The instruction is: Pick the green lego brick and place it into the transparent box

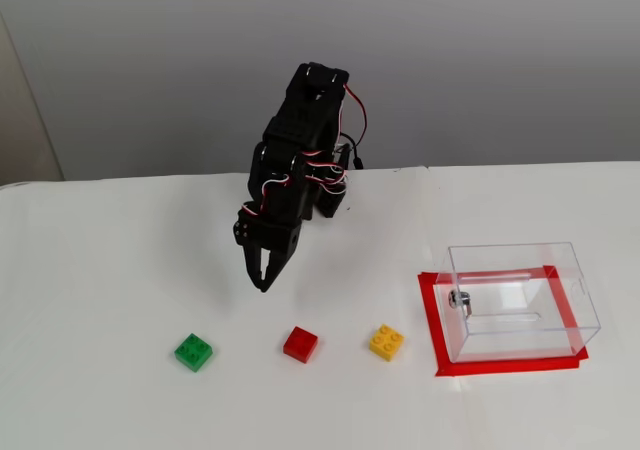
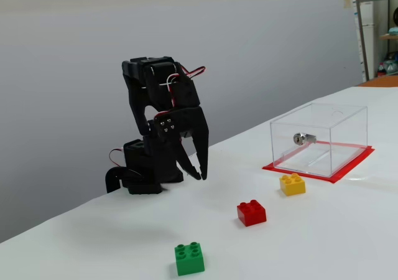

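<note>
You have a white tabletop (image 1: pixel 100 270) that runs wide and bare to the left in a fixed view, its back edge meeting a grey wall (image 1: pixel 150 60) behind the arm's base (image 2: pixel 146 168). The green lego brick (image 1: pixel 193 351) sits alone on the tabletop near the front, well apart from the red brick (image 1: pixel 300 344) to its right, with the yellow brick (image 1: pixel 386 342) further right again; the three lie roughly in a row. The transparent box (image 1: pixel 520 300) stands at the right end on a frame of red tape (image 1: pixel 428 320), just beside the yellow brick but not touching it, with a small metal fitting (image 1: pixel 459 299) on its near-left wall.

Your arm (image 1: pixel 300 160) is folded up over its base and leans out toward the left front, with red and white wires looping at the upper joint. The hand (image 1: pixel 264 282) points down, hanging in the air above the tabletop, behind the gap between the green and red bricks and clear of both. In another fixed view the hand (image 2: pixel 199 173) shows its fingers close together, a narrow gap at most, and it holds nothing.
</note>
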Motion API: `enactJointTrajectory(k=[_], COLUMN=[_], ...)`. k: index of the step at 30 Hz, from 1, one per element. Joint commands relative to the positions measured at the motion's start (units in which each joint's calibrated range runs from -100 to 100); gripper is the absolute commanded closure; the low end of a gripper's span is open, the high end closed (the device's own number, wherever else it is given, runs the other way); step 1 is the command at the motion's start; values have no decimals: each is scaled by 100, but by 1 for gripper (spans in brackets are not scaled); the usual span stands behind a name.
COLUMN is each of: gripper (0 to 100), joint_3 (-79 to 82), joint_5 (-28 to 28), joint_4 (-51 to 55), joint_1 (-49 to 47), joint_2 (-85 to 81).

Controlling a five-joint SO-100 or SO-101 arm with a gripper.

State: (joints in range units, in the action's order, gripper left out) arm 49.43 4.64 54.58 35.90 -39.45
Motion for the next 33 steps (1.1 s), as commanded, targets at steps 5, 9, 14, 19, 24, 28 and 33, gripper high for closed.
enactJointTrajectory(k=[5, 9, 14, 19, 24, 28, 33], gripper=[98, 98, 98, 98, 95, 80, 71], joint_3=[-955, -1317, -1471, -1606, -1914, -1959, -1941], joint_5=[16, 32, 37, 6, -20, -5, -20], joint_4=[-593, -820, -1263, -1594, -1525, -1525, -1525], joint_1=[96, 244, 517, 798, 850, 791, 688], joint_2=[1090, 1522, 2006, 2456, 2846, 2973, 2982])
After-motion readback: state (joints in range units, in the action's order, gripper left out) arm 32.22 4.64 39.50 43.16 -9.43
